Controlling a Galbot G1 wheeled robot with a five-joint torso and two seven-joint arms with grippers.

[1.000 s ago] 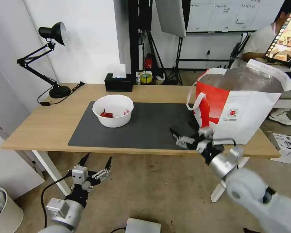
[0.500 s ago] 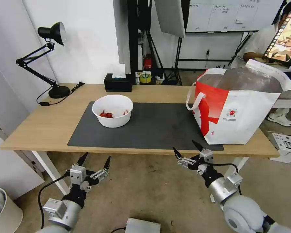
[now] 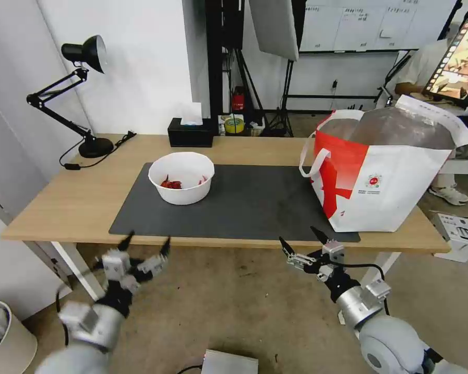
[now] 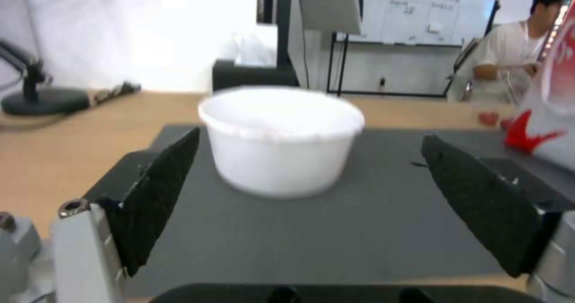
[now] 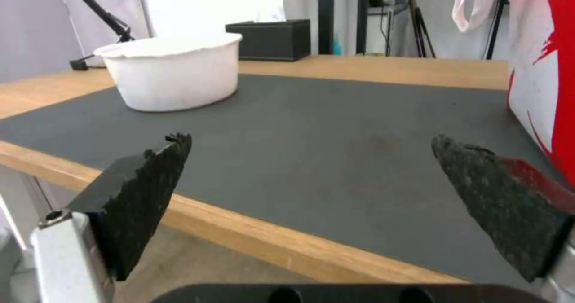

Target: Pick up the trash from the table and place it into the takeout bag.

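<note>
Left gripper: my jaws are spread wide and hold nothing; they hang above and just in front of the table's near edge, left of centre, aimed at the bowl.
Right gripper: jaws likewise parted and bare, just in front of the near edge, before the takeout bag's near left corner.
Table: long light-wood top running left to right; bare wood on the left, a thin strip of wood along the near edge.
Mat: dark grey, long axis along the table, its near edge close to the table's edge; the broad stretch between bowl and bag lies open.
White bowl: upright on the mat's far left part, mouth up, red scraps inside; round, so no long axis; free space all around it.
Takeout bag: upright at the table's right end, mouth open upward, foil lining showing, near left corner on the mat, white strap hanging on its left side.
Black tissue box: at the far edge, behind the bowl.
Desk lamp: far left corner.
</note>
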